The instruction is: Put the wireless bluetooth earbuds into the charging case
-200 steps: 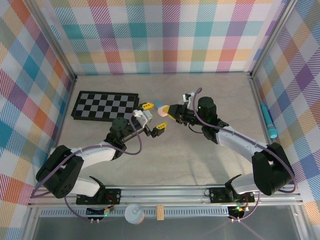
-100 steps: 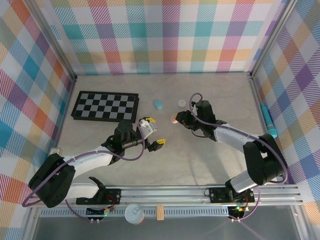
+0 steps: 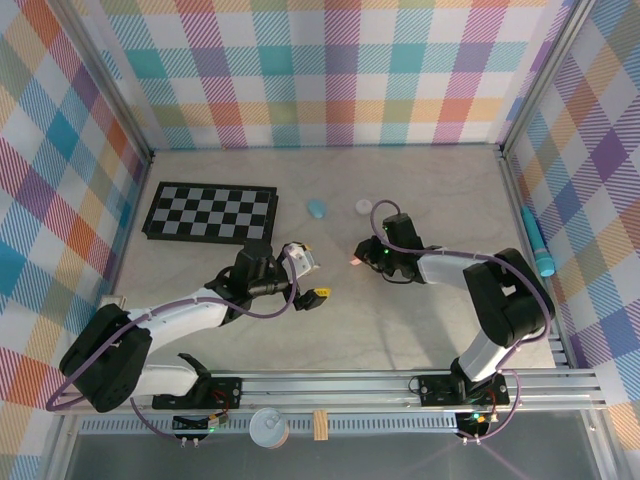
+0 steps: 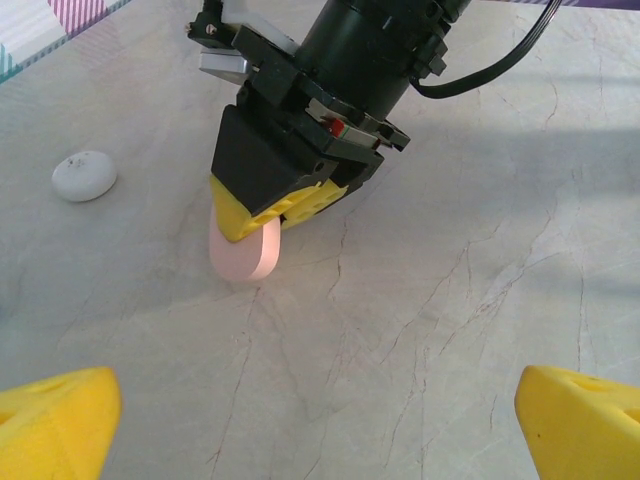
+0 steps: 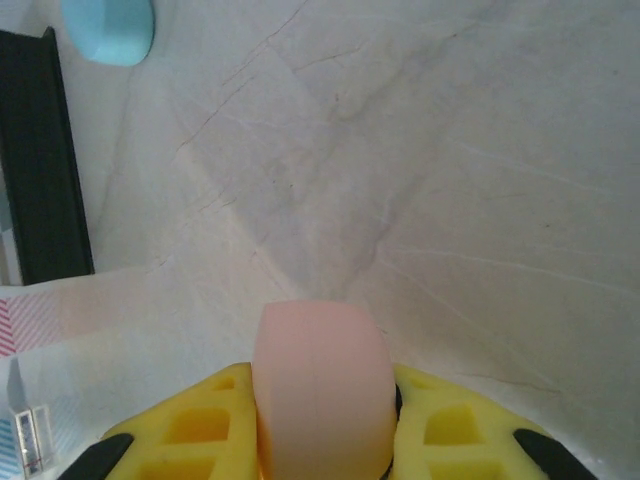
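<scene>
Step in hand, by the look of it: positioning of pink case [image 3: 353, 261] low over table [image 3: 430, 180], ahead of opening it for buds. Gripped by right gripper [image 3: 359, 259], yellow fingers [image 5: 450, 430] pressed on both flanks of it. Resting on marble or just above, cannot tell which. Whether buds already inside, cannot tell either. Left gripper [image 3: 309, 274] spread wide, nothing between its fingers, aimed at pink case from near.

Next move, as a guess: steady hold on the right, then a careful close of left fingers on lid half. Smooth rounded shell, so likely to twist or squirt out under an off-centre squeeze.

From above: layout only. Blue case [image 3: 317, 208] and white case [image 3: 364, 207] side by side beyond both arms, apart from pink case; board [image 3: 210, 212] off to the left.

From left wrist: side of pink case under right fingers, lower edge poking out toward marble, white case lying off to the left.

From right wrist: fingers hugging pink case at close range, faint seam down its face, blue case and dark board edge at upper left.
</scene>
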Controlling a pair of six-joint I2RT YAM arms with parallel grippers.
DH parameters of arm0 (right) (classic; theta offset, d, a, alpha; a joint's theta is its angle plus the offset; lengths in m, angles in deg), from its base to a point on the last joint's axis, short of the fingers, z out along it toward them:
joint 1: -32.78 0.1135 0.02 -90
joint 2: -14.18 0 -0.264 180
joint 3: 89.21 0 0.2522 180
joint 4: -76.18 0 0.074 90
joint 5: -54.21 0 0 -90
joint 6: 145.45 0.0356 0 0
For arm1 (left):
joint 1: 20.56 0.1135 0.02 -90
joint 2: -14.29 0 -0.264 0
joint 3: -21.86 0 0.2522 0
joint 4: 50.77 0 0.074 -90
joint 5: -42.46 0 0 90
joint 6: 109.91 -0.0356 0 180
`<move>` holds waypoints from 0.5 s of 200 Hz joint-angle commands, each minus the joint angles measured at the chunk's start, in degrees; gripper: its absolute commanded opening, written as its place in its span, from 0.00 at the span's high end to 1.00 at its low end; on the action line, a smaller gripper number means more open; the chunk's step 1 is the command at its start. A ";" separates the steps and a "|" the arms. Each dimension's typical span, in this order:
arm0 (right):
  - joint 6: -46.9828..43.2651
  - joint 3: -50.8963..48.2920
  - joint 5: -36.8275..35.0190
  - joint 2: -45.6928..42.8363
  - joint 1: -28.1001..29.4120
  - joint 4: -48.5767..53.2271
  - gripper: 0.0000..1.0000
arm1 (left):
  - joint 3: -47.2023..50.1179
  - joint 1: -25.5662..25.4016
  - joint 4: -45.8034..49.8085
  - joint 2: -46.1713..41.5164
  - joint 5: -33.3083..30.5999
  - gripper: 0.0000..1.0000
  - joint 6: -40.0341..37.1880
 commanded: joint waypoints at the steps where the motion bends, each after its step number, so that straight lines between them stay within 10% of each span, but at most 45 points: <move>1: -0.93 -0.37 -2.57 -0.30 -0.19 1.45 0.70 | -1.10 -0.45 0.57 -0.29 0.70 0.00 -1.20; 37: -3.32 0.50 -7.40 -3.00 -0.20 6.56 0.52 | -0.18 -0.36 -1.99 -1.37 -3.38 0.00 0.22; 100: -14.10 2.62 -20.40 -12.21 -1.03 16.47 0.23 | 6.87 3.50 -13.33 -7.78 -28.54 0.00 7.67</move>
